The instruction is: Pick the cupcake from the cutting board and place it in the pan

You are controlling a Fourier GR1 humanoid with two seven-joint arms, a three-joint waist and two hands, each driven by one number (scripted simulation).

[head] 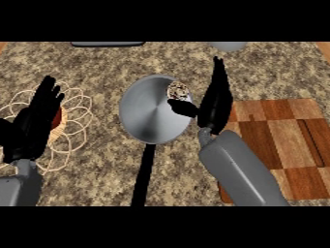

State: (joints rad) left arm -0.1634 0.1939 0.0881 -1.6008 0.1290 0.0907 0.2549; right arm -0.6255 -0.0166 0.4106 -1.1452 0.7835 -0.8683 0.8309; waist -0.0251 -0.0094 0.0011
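Head view, looking down on a speckled stone counter (281, 68). Round silver pan (149, 114) at centre, long black handle running toward the lower edge. Cupcake (178, 89) inside the pan, against its upper right rim. Right hand (214, 101) just beside it, fingers straight, thumb reaching over the rim, released. Wooden cutting board (289, 140) to the right. Left hand (35, 118) open over a wire basket (78, 114).

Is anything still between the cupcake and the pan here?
Nothing visible. The cupcake already sits inside the pan, near its upper right rim, with the right robot hand beside it, fingers straight.
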